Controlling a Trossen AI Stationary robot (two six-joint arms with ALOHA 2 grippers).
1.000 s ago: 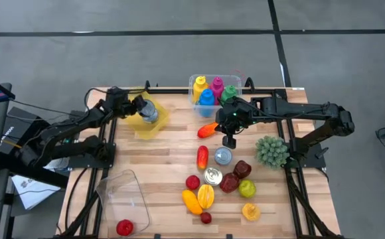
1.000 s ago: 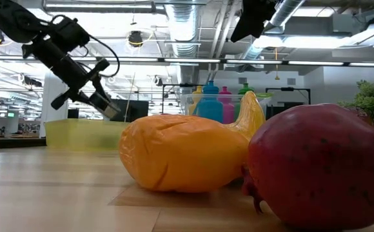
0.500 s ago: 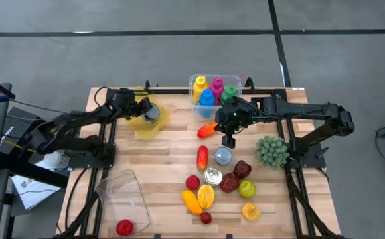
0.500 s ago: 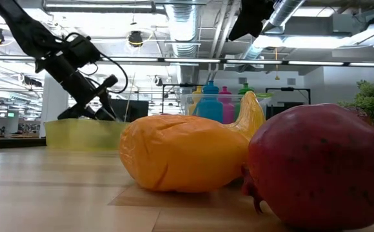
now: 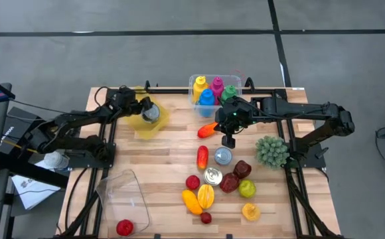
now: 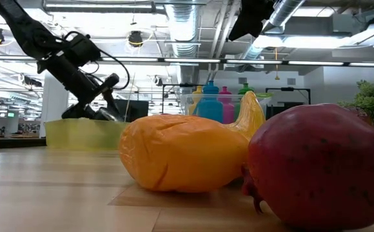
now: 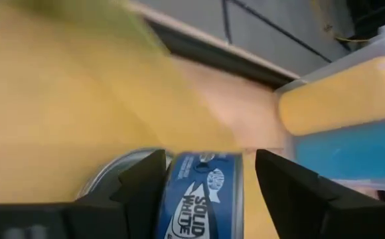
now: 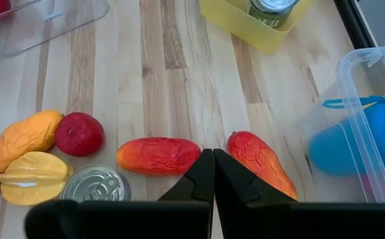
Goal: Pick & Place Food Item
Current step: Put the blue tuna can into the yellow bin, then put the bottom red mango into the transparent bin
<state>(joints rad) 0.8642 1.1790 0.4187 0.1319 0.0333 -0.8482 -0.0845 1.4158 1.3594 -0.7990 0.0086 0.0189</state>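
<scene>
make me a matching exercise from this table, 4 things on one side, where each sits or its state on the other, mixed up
Things:
1. blue-label can
2. coloured bottles
3. right pincer
4. green spiky plant

Places or states:
A. in the clear bin at the table's far edge
B. shut, empty, above the red fruit
C. in the yellow tray, between the left pincer's fingers
D. by the table's right edge

Pairs: 1-C, 2-A, 3-B, 4-D
</scene>
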